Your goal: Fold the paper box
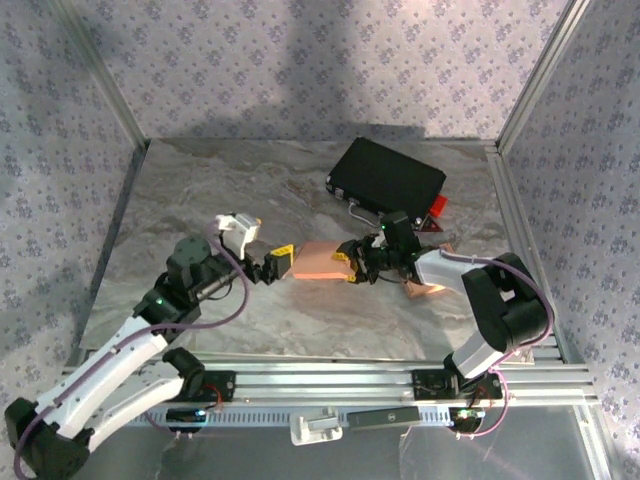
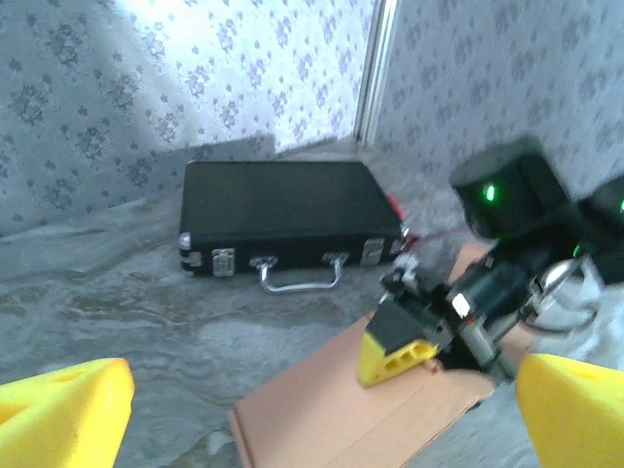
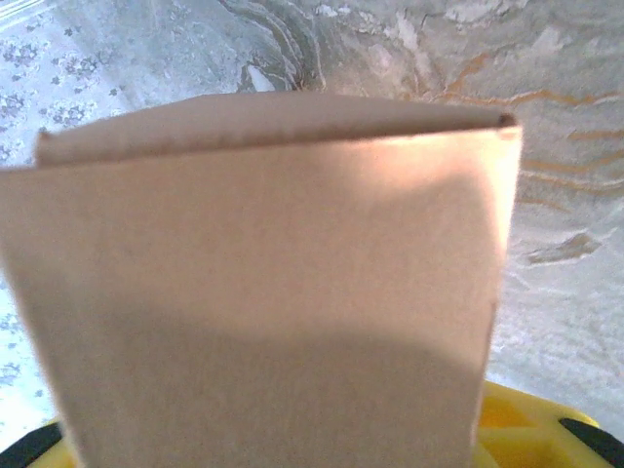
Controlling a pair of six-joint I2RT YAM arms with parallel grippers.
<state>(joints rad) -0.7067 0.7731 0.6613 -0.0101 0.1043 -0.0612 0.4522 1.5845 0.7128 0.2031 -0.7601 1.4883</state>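
Observation:
The paper box (image 1: 318,262) is a flat brown cardboard piece lying mid-table. My left gripper (image 1: 280,262) stands open just off its left end; in the left wrist view its yellow fingers (image 2: 63,409) sit wide apart with the box (image 2: 331,414) ahead between them, untouched. My right gripper (image 1: 353,262) is closing on the box's right end, one yellow fingertip (image 2: 395,353) pressing on the top face. In the right wrist view the cardboard (image 3: 263,273) lies across the jaws and hides most of the fingers (image 3: 526,429).
A black hard case (image 1: 385,178) with a metal handle (image 2: 297,278) lies at the back right, a red item (image 1: 437,206) beside it. Another brown cardboard piece (image 1: 425,286) lies under the right arm. Patterned walls and metal posts enclose the table.

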